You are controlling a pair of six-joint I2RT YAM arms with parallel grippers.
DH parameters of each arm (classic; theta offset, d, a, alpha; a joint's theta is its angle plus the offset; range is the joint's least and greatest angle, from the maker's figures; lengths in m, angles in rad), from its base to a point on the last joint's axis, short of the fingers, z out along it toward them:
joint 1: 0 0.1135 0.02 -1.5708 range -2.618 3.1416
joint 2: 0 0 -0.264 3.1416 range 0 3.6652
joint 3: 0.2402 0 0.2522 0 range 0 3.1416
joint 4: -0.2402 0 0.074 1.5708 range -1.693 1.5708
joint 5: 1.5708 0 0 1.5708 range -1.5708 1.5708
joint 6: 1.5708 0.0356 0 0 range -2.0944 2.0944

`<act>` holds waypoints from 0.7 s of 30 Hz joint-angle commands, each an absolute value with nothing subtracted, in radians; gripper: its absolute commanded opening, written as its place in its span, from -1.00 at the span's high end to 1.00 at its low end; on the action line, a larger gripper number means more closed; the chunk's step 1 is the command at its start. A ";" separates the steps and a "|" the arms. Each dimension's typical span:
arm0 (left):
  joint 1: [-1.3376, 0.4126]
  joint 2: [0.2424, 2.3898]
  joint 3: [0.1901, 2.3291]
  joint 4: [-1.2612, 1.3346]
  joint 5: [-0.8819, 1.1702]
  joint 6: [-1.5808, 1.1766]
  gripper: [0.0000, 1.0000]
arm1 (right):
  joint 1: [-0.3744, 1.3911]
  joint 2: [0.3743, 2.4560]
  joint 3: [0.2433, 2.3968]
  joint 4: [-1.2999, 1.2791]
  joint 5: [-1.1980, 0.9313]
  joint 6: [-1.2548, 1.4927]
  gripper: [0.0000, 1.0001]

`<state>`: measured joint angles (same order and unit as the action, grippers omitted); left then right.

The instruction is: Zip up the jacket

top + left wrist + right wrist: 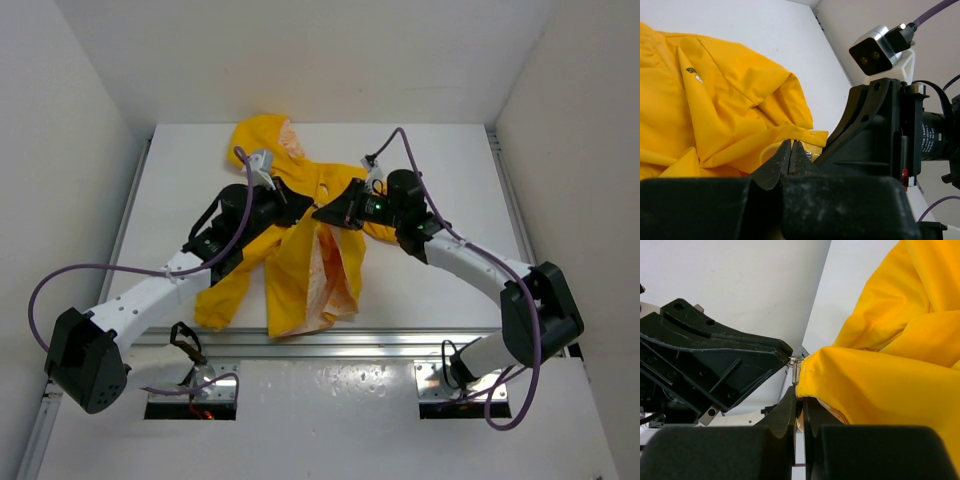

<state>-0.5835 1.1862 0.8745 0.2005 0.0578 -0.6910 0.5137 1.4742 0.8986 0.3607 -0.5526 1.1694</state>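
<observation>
Both pincers meet at the jacket (pixel 300 275) front, mid-table (pixel 440 160).
Top: we see crinkled, glossy yellow cloth, hood far, front open, pale orange-printed lining (pixel 325 280) showing; left gripper (pixel 297 211) and right gripper (pixel 320 214) sit tip to tip over the chest. Left wrist: black fingers pressed together at a folded hem; we can't tell if cloth is pinched. Right wrist: narrow gap, stitched yellow hem (pixel 805 371) clamped between the fingers, small metal tab (pixel 795 368) just beyond, touching the left tip.
</observation>
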 commanded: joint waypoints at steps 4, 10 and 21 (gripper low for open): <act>-0.598 1.161 0.913 0.190 0.074 -0.712 1.00 | 0.508 1.417 0.893 0.451 -0.572 1.094 1.00; -0.607 1.195 0.893 0.160 0.043 -0.683 1.00 | 0.450 1.241 0.839 0.393 -0.629 1.010 1.00; -0.607 1.295 0.848 0.181 -0.015 -0.638 1.00 | 0.379 0.977 0.770 0.245 -0.735 0.790 1.00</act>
